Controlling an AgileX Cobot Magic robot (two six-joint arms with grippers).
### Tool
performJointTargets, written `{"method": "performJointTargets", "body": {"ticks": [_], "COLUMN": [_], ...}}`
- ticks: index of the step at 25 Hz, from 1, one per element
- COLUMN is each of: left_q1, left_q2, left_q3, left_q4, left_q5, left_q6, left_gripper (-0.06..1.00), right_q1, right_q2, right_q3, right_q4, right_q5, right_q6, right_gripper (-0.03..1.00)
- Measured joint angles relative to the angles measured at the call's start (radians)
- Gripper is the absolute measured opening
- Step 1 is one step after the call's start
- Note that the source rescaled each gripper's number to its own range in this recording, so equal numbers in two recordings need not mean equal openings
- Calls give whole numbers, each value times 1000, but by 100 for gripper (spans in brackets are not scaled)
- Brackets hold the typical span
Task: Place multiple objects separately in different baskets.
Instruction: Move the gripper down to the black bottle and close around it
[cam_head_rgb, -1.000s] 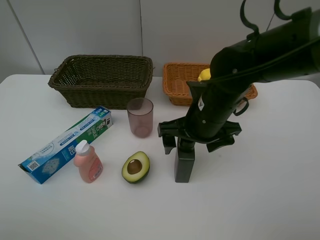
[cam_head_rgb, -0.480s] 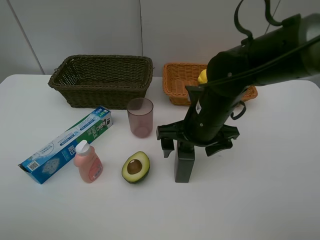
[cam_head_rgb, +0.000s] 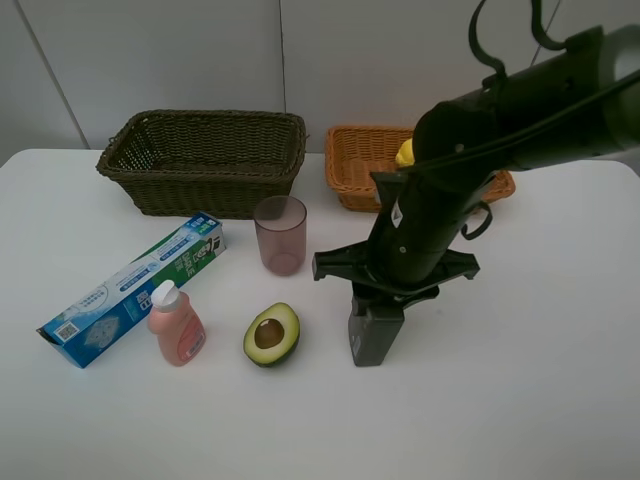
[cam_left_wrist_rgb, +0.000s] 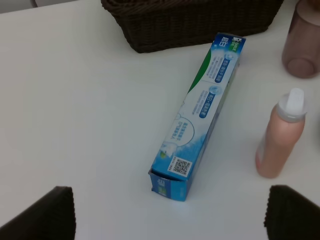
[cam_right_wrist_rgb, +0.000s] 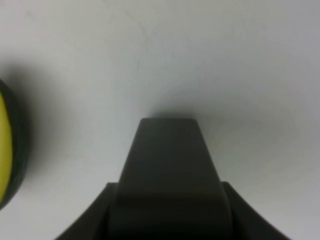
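A dark square bottle (cam_head_rgb: 370, 340) stands upright mid-table, and my right gripper (cam_head_rgb: 380, 300) is shut on its top from above. The right wrist view shows the bottle (cam_right_wrist_rgb: 170, 165) close up, with the halved avocado (cam_right_wrist_rgb: 6, 145) at its edge. On the table lie the avocado (cam_head_rgb: 271, 334), a pink pump bottle (cam_head_rgb: 176, 325), a blue-green toothpaste box (cam_head_rgb: 135, 290) and a pinkish cup (cam_head_rgb: 280, 235). A lemon (cam_head_rgb: 406, 152) rests in the orange-tan basket (cam_head_rgb: 352, 170). The dark basket (cam_head_rgb: 215, 190) holds nothing visible. My left gripper (cam_left_wrist_rgb: 170, 212) hangs open above the toothpaste box (cam_left_wrist_rgb: 200, 112).
Both baskets stand side by side along the table's back edge. In the left wrist view the pump bottle (cam_left_wrist_rgb: 280, 140) and the cup (cam_left_wrist_rgb: 302, 37) are both right of the box, near the dark basket (cam_left_wrist_rgb: 195, 20). White tabletop stretches right of the dark bottle.
The right gripper's fingers, spread wide on either side of the dark bottle, have drawn in onto its top. Nothing else on the table has moved.
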Motion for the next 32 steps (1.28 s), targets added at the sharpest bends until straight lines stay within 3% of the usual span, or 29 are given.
{"method": "performJointTargets", "body": {"ticks": [7,23,32], "left_q1": [0,0,0], "left_q2": [0,0,0], "left_q3": [0,0,0], "left_q4": [5,0,0], "left_q5": [0,0,0], "left_q6": [0,0,0], "left_gripper": [100,100,100], "right_q1": [5,5,5], "right_q2": [0,-13,-67], "right_q3": [0,-1,-112], "right_q4": [-47,-82,-106], "right_q5": [5,18,164], "right_q6": [74,81,16], "right_gripper": [3,3,3]}}
